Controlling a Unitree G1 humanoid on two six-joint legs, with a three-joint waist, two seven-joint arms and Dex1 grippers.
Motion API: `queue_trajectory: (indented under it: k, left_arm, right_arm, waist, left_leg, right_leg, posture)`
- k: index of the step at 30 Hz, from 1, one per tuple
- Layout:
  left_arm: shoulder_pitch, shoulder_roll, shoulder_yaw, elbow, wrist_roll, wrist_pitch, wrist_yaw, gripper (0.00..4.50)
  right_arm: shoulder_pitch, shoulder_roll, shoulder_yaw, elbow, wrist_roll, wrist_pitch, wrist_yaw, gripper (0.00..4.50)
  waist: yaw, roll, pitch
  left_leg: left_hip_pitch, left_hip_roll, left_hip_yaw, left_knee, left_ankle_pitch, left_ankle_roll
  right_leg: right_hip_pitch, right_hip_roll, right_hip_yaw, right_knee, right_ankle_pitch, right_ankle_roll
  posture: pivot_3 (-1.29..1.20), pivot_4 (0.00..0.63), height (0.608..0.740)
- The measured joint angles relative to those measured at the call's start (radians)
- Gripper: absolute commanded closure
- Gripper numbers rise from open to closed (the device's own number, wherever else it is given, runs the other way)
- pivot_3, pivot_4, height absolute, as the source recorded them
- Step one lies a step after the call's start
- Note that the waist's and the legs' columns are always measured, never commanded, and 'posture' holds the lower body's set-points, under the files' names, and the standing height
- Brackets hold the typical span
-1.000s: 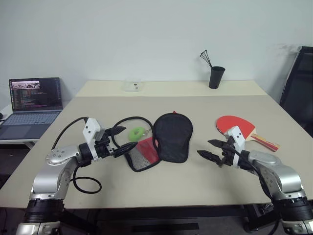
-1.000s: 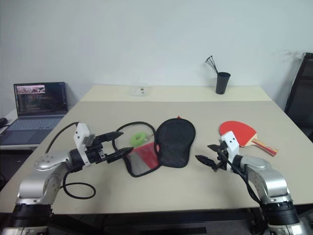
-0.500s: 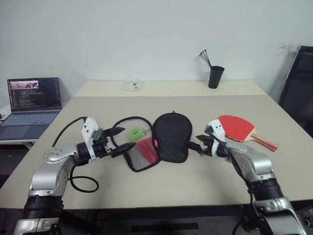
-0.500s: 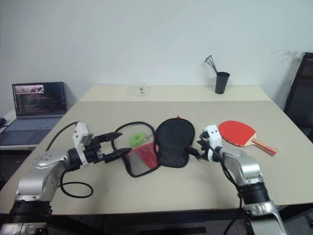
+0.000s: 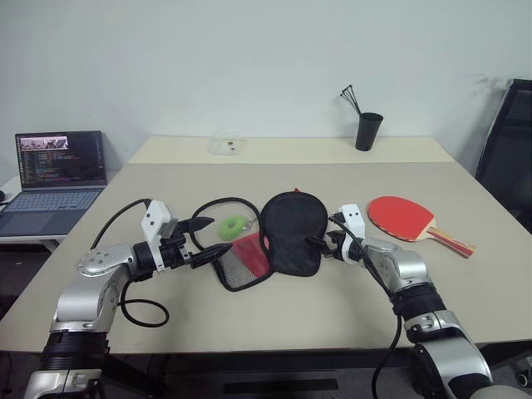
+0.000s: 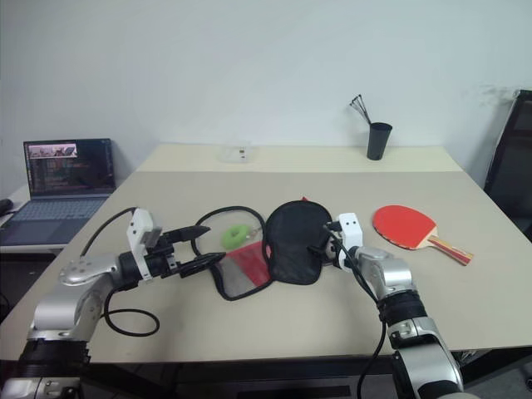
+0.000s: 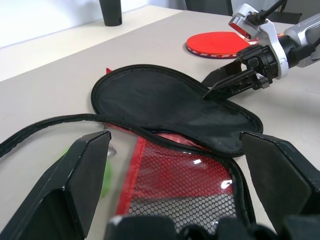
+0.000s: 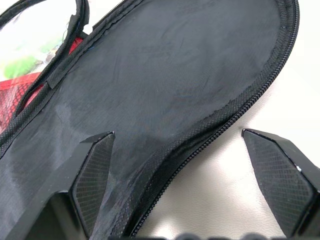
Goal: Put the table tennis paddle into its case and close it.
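Both grippers, left (image 5: 206, 238) and right (image 5: 319, 246), fingers apart, flank the unzipped case (image 5: 291, 233) for grabbing; paddle (image 5: 402, 218) waits aside.

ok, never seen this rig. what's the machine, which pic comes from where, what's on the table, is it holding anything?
It is a humanoid robot with two arms, each ending in a gripper of two black fingers. The two wide pictures come from a stereo camera on its head, looking down over the arms. The two close-ups come from cameras on the wrists, looking along each gripper's fingers.

On the table lie the case, unzipped and spread open, and, apart from it on the robot's right, the table tennis paddle. Further back stand a black cup and, on a side desk, a laptop.

Nothing is held. The left gripper is open beside the case's mesh half. The right gripper is open, its fingers at the edge of the black half.
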Motion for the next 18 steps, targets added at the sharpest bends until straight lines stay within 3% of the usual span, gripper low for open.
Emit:
queue_trajectory:
  k: [3, 6, 18]
  left_arm:
    - [0.000, 0.000, 0.000, 0.000, 0.000, -0.001, 0.000, 0.00]
    - [-0.005, -0.002, -0.001, 0.000, 0.001, -0.001, 0.000, 0.00]
    - [-0.020, -0.002, -0.002, 0.000, 0.003, -0.010, -0.002, 0.00]
  right_arm:
    - [0.014, 0.015, 0.008, -0.041, 0.008, 0.032, 0.030, 0.04]
    - [0.014, 0.051, 0.024, -0.048, 0.010, 0.039, 0.038, 0.57]
    - [-0.005, 0.065, 0.002, 0.026, -0.024, -0.027, -0.034, 4.48]
  waist:
    - [0.000, 0.000, 0.000]
    - [-0.008, 0.000, 0.000]
    - [-0.016, 0.000, 0.000]
  left_leg:
    - [0.000, 0.000, 0.000, 0.000, 0.000, 0.000]
    - [0.000, 0.000, 0.000, 0.000, 0.000, 0.000]
    - [-0.001, 0.000, 0.000, 0.000, 0.000, 0.000]
  right_leg:
    - [0.000, 0.000, 0.000, -0.001, 0.000, 0.000]
    - [-0.001, 0.000, 0.000, 0.000, 0.000, 0.000]
    - [-0.001, 0.000, 0.000, -0.001, 0.000, 0.000]
  posture:
    - [0.00, 0.150, 0.740]
    - [0.00, 0.150, 0.740]
    - [0.00, 0.150, 0.740]
